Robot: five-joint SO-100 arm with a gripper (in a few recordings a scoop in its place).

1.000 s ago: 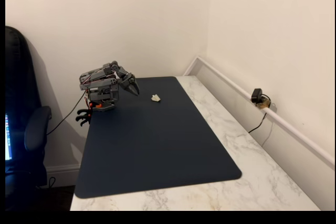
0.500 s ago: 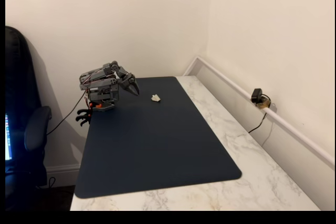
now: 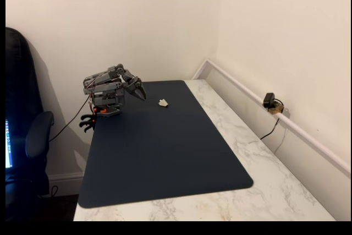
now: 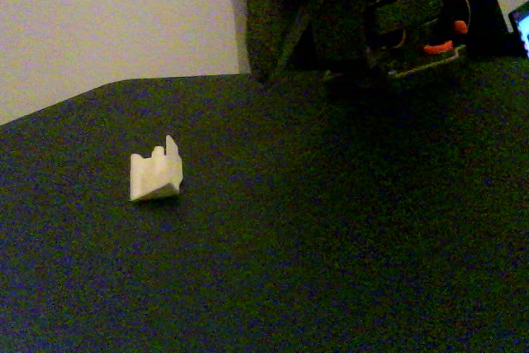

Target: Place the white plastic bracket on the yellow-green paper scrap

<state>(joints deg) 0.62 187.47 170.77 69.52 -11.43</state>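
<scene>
My gripper (image 3: 141,93) hangs folded above the far left corner of the dark mat (image 3: 165,152), fingers seemingly together, holding nothing. The white plastic bracket (image 3: 163,102) (image 4: 155,173) lies near it to the right, apart, resting on the mat: off-white, blocky, short prongs pointing up.

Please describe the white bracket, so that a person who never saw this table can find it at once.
Look at the dark mat covering most of the marble table. Near the mat's far edge, just right of the arm's hand in a fixed view, lies the bracket. It is a tiny off-white block with short upright prongs, the one pale thing on the mat.
</scene>
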